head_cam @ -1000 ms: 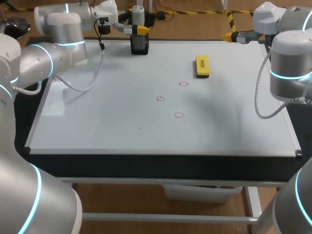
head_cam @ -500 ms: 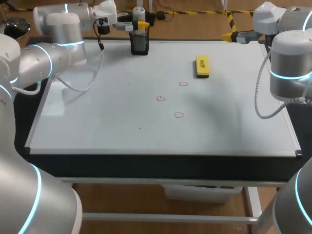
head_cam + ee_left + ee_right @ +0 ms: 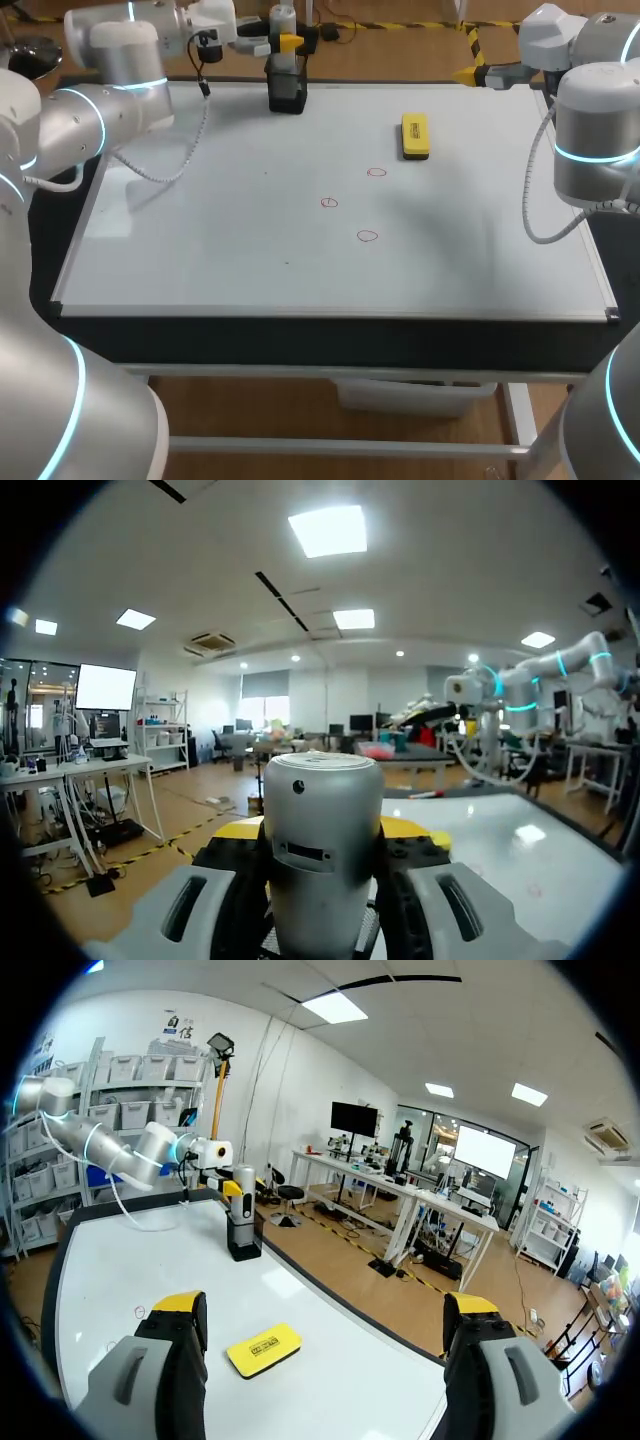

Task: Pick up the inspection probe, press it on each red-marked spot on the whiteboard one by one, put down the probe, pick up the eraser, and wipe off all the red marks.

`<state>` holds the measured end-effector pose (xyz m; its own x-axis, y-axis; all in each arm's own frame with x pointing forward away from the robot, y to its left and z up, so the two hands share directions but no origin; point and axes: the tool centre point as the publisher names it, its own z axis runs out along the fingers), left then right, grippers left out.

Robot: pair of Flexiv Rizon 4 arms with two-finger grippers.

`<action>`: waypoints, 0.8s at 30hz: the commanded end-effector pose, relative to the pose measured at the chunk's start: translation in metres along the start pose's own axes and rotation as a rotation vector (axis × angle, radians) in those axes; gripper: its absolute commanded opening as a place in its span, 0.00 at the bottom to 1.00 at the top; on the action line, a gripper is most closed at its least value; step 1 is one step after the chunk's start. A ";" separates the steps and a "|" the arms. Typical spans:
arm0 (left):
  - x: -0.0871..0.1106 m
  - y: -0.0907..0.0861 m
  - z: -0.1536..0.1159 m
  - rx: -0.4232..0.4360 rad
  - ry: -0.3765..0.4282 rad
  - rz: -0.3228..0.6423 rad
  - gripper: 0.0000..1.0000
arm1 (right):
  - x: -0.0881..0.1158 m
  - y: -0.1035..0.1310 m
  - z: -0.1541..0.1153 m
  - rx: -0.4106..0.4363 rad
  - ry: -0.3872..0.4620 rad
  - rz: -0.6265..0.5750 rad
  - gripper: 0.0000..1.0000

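The left gripper [image 3: 287,44] has risen since a second ago, fingers clamped on the silver cylindrical inspection probe [image 3: 322,850], which stands upright, long axis vertical, over the black box-shaped holder [image 3: 286,88] at the white whiteboard's [image 3: 200,240] far edge. The yellow block eraser [image 3: 415,136] and small red circle marks [image 3: 367,236] lie well apart from it; the right gripper [image 3: 325,1305] gapes wide, empty

You're seeing left arm [image 3: 100,110] and right arm [image 3: 590,110] in glossy silver-white rounded links | cyan light rings [image 3: 590,153] at joints | pale cables [image 3: 526,205] looping off wrists | grey fingers [image 3: 140,1380], yellow tips
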<state>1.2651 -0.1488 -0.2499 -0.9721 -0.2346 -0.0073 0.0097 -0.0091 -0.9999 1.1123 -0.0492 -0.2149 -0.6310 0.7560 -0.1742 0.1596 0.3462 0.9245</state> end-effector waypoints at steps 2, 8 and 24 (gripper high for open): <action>-0.009 -0.018 -0.001 0.000 0.636 0.007 0.00 | 0.000 0.000 0.000 -0.001 0.000 0.000 1.00; -0.005 -0.049 0.001 0.035 0.646 0.050 0.00 | 0.000 0.000 0.000 -0.001 0.000 0.000 1.00; 0.011 -0.109 -0.012 0.067 0.587 0.096 0.00 | 0.000 0.000 0.000 -0.001 0.000 0.000 1.00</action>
<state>1.2498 -0.1473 -0.1455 -0.9896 -0.1148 -0.0867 0.0966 -0.0838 -0.9918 1.1124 -0.0492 -0.2149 -0.6310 0.7560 -0.1742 0.1596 0.3462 0.9245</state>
